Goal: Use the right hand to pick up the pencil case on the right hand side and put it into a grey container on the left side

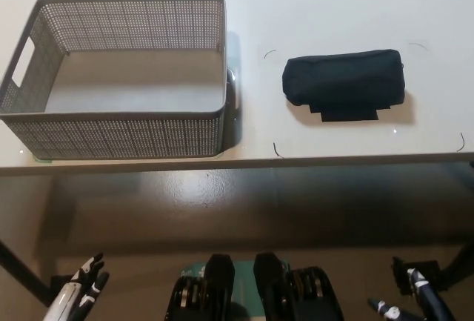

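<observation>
A black pencil case (344, 82) lies flat on the white table (311, 10), right of centre, with a small flap sticking out at its near side. A grey mesh container (118, 134) stands on the table's left part and has nothing in it. My white left hand (80, 288) hangs low at the bottom left, below the table edge, fingers apart. My black right hand (411, 296) shows only partly at the bottom right, far below the pencil case and touching nothing; its fingers are too cut off to read.
The table's near edge (237, 164) runs across the middle of the picture, with shadowed floor beneath. Thin black corner marks (276, 150) are drawn on the table around the pencil case. A bare strip of table separates container and case.
</observation>
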Controlling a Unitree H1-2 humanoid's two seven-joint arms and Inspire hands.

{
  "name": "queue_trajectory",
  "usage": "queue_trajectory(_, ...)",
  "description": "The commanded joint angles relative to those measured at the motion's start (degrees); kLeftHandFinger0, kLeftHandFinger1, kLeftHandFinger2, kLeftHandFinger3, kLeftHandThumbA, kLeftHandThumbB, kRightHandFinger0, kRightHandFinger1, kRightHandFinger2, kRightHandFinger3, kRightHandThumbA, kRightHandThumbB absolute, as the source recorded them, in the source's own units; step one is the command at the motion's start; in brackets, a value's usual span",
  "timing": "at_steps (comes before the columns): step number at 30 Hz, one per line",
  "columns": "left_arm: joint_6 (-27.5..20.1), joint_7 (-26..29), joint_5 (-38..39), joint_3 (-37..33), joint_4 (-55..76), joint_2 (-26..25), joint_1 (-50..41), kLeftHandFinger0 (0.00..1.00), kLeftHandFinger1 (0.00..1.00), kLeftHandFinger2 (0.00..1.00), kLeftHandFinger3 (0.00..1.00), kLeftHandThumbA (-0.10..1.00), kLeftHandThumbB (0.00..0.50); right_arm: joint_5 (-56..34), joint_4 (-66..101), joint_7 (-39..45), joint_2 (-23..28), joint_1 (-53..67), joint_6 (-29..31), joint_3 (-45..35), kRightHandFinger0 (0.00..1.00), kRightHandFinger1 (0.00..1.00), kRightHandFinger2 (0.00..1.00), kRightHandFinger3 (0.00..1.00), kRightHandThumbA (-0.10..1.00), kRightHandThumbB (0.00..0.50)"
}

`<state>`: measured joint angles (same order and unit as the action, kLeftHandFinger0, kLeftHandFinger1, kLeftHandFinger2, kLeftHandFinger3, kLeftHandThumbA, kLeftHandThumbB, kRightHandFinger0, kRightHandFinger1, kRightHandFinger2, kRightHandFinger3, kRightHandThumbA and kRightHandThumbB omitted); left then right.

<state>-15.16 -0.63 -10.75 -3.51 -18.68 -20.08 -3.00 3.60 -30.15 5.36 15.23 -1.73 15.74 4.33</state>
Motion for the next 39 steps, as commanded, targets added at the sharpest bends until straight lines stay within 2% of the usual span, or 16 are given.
queue_trajectory(1,-3.79,0.05,-1.03,0.62,1.69,-1.76,0.88,1.00,1.00,1.00,1.00,1.00,0.286,6.43,20.90,-1.06,5.99,5.16,-1.82,-2.25,1.00,1.00,1.00,1.00,0.56,0.324)
queue_trajectory(3,-4.35,-0.08,-0.79,0.65,1.47,-1.83,1.00,1.00,1.00,1.00,1.00,1.00,0.273,6.76,26.81,-0.94,7.74,7.09,-2.98,-4.03,1.00,1.00,1.00,1.00,0.61,0.341)
queue_trajectory(6,-5.72,0.34,-1.08,0.51,0.22,-1.75,1.35,1.00,1.00,1.00,1.00,1.00,0.283,8.56,32.70,-1.53,9.46,8.87,-4.25,-6.18,1.00,1.00,1.00,1.00,0.69,0.350)
queue_trajectory(9,-5.63,0.36,-1.01,0.57,0.01,-1.74,1.21,1.00,1.00,1.00,1.00,1.00,0.274,8.44,37.64,-1.40,10.40,10.07,-5.46,-8.14,1.00,1.00,1.00,1.00,0.66,0.350)
queue_trajectory(12,-5.85,0.43,-1.06,0.58,0.34,-1.71,1.07,1.00,1.00,1.00,1.00,1.00,0.259,8.97,42.67,-0.96,10.97,11.08,-7.78,-9.78,1.00,1.00,1.00,1.00,0.68,0.365)
queue_trajectory(14,-4.35,0.32,-1.27,0.66,1.22,-1.78,0.82,1.00,1.00,1.00,1.00,1.00,0.278,8.14,45.12,-0.65,11.30,11.22,-8.00,-10.51,1.00,1.00,1.00,1.00,0.62,0.344)
queue_trajectory(15,-4.42,0.27,-1.12,0.73,1.30,-1.82,0.79,1.00,1.00,1.00,1.00,1.00,0.273,8.08,46.80,-0.55,11.34,11.43,-8.90,-10.95,1.00,1.00,1.00,1.00,0.60,0.344)
queue_trajectory(18,-4.18,0.42,-1.29,0.86,1.79,-1.88,0.81,1.00,1.00,1.00,1.00,1.00,0.275,10.37,51.34,-0.49,11.66,11.54,-11.00,-12.45,1.00,1.00,1.00,1.00,0.63,0.360)
queue_trajectory(21,-4.24,0.37,-1.32,0.88,1.56,-2.05,0.92,1.00,1.00,1.00,1.00,1.00,0.263,11.35,54.54,-0.36,11.88,10.89,-11.53,-13.68,1.00,1.00,1.00,1.00,0.62,0.356)
queue_trajectory(23,-4.62,0.39,-1.23,0.86,1.03,-2.02,1.08,1.00,1.00,1.00,1.00,1.00,0.258,10.48,55.65,-0.15,12.19,9.55,-11.86,-14.35,1.00,1.00,1.00,1.00,0.61,0.361)
queue_trajectory(28,-5.13,0.29,-1.30,0.76,0.18,-2.28,0.76,1.00,1.00,1.00,1.00,1.00,0.258,8.00,58.27,1.61,13.41,5.29,-15.55,-15.15,1.00,1.00,1.00,1.00,0.69,0.370)
queue_trajectory(31,-3.96,0.08,-1.25,0.96,0.68,-2.46,0.13,1.00,1.00,1.00,1.00,1.00,0.265,8.78,60.44,3.40,14.40,0.40,-20.13,-14.41,1.00,1.00,1.00,1.00,0.78,0.416)
queue_trajectory(32,-3.68,0.04,-1.10,1.11,1.00,-2.48,-0.05,1.00,1.00,1.00,1.00,1.00,0.251,9.28,60.89,3.92,14.74,-1.04,-21.31,-14.05,1.00,1.00,1.00,1.00,0.81,0.434)
queue_trajectory(36,-3.84,0.13,-1.58,1.15,1.11,-2.80,-0.38,1.00,1.00,1.00,1.00,1.00,0.233,15.67,61.41,6.30,16.87,-8.38,-23.50,-11.29,1.00,1.00,1.00,1.00,0.95,0.443)
queue_trajectory(38,-3.74,0.08,-1.51,1.20,1.18,-2.78,-0.40,1.00,1.00,1.00,1.00,1.00,0.244,19.54,61.20,8.49,17.67,-13.60,-26.20,-8.81,1.00,1.00,1.00,1.00,0.90,0.427)
queue_trajectory(39,-3.79,0.07,-1.38,1.27,1.12,-2.73,-0.39,1.00,1.00,1.00,1.00,1.00,0.246,21.23,60.64,9.31,18.04,-15.82,-26.92,-7.59,1.00,1.00,1.00,1.00,0.89,0.438)
